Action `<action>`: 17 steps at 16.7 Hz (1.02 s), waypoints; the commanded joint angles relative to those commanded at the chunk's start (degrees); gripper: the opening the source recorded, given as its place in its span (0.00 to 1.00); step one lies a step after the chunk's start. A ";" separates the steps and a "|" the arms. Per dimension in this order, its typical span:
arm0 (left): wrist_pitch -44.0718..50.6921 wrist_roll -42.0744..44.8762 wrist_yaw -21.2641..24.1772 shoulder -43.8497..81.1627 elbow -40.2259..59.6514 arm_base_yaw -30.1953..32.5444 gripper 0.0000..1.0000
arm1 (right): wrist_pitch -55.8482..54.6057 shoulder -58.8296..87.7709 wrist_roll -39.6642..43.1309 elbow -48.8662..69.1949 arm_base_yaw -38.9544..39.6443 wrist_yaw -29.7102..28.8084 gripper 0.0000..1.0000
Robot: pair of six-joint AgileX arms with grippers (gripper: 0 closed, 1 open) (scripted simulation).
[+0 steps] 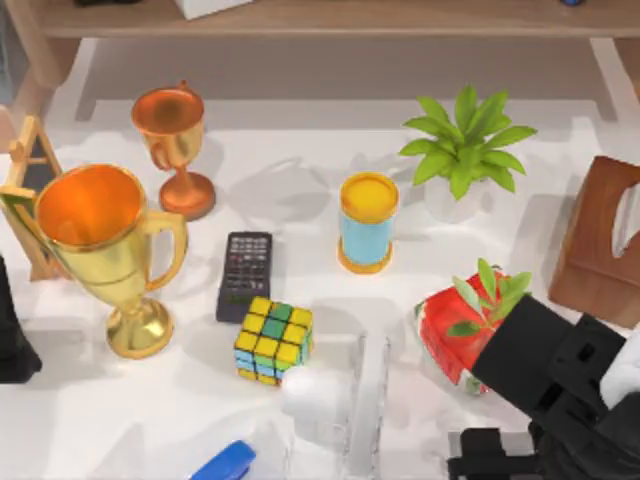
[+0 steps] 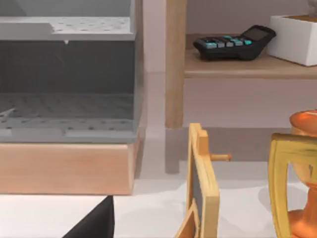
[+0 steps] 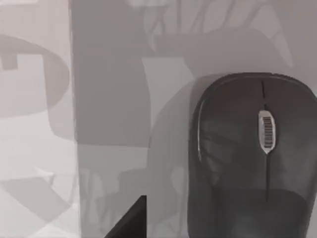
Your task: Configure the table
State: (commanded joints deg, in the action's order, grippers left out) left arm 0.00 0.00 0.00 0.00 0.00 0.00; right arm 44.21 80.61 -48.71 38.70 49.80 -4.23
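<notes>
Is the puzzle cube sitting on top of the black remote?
No, the puzzle cube stands on the table just beside the near end of the remote.

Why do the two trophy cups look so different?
The gold cup is much bigger and shiny yellow; the copper cup is smaller and orange-brown. The gold cup stands nearer the table's left edge, the copper cup farther back. Both stand upright, have handles and a round foot.

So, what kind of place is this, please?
Most likely a rendered home or office desk, staged with mixed clutter. A white table carries trophies, a remote control and a puzzle cube. A calculator sits on a wooden shelf, and a computer mouse lies nearby.
</notes>
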 joint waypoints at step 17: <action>0.00 0.00 0.00 0.00 0.00 0.00 1.00 | -18.07 -8.40 -4.51 2.46 -15.39 3.13 1.00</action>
State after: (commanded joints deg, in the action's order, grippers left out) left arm 0.00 0.00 0.00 0.00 0.00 0.00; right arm 26.14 72.22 -53.21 41.16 34.41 -1.11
